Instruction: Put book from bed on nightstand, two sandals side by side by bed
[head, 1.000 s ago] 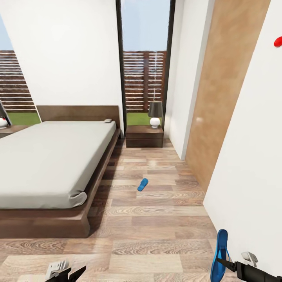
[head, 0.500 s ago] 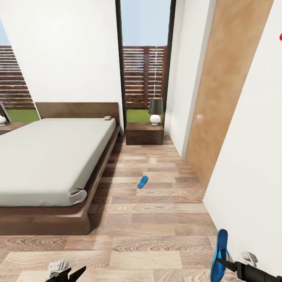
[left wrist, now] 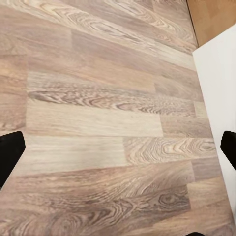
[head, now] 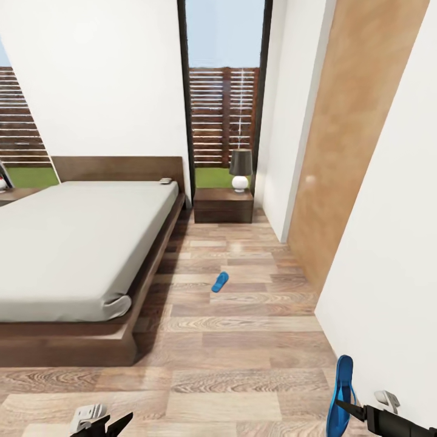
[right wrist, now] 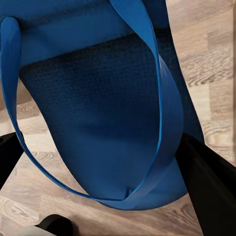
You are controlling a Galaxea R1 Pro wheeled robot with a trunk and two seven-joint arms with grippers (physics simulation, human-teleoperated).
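Observation:
One blue sandal (head: 341, 394) hangs on edge at the lower right of the head view, with my right gripper (head: 345, 409) shut on it; the right wrist view shows its sole and strap (right wrist: 108, 113) close up between the dark fingers (right wrist: 211, 187). The other sandal (head: 220, 281) lies flat on the plank floor beside the bed (head: 79, 243). A small grey book (head: 165, 180) lies on the mattress by the headboard. A dark nightstand (head: 223, 206) stands right of the bed under the window. My left gripper (head: 100, 422) is open over bare floor, its fingers (left wrist: 10, 152) spread wide.
A lamp (head: 240, 170) with a dark shade stands on the nightstand. A white wall (head: 388, 243) and a wooden door (head: 340, 152) run close along my right side. The aisle of wood floor (head: 230, 352) lies between the bed frame and that wall.
The whole head view has shifted slightly, so the camera moved; the bed and floor sandal sit a little higher and further left. Both grippers keep their places in the picture.

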